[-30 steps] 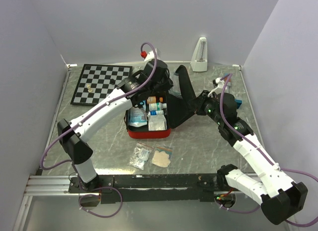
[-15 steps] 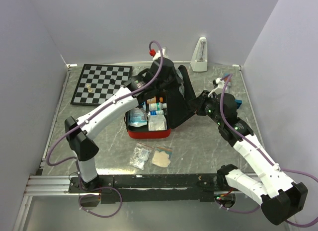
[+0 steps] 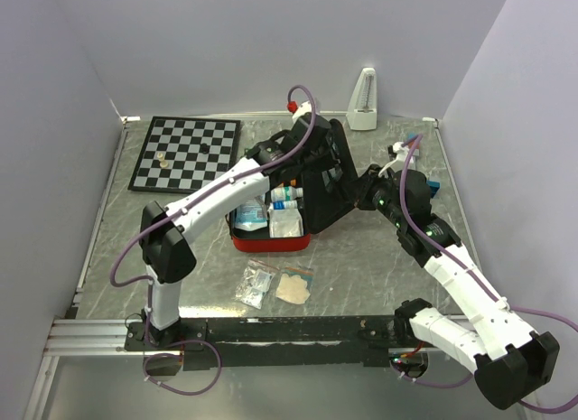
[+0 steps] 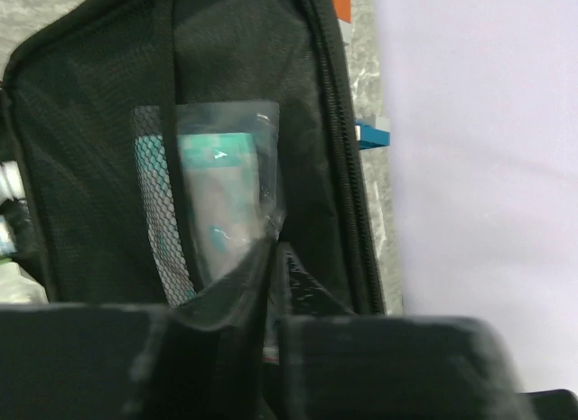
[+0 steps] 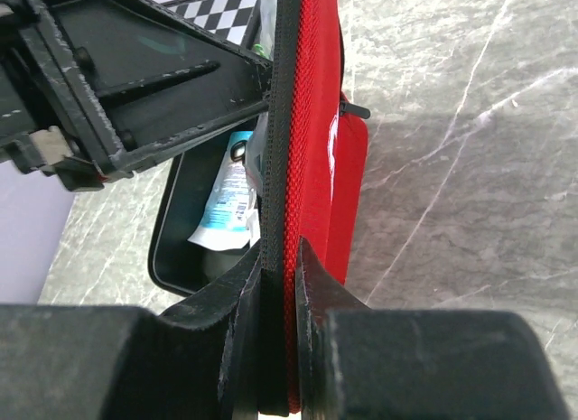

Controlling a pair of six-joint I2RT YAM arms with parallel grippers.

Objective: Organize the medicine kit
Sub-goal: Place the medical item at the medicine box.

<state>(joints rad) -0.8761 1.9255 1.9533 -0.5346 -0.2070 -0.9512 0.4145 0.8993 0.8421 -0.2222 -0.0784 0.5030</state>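
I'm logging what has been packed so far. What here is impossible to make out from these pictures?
- Print on the packet: left wrist view, blurred, partly behind mesh.
- Left gripper in the top view: hidden by its own arm and the raised lid.
- Labels inside the medicine kit: top view, too small, some under the arm.

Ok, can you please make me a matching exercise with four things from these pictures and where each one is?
1 chessboard
2 lid of the medicine kit
3 clear packet
4 loose sachets

A on the table, in front of the kit
B pinched between the right fingers
C back left of the table
D held by the left fingers

Pairs: 1-C, 2-B, 3-D, 4-A
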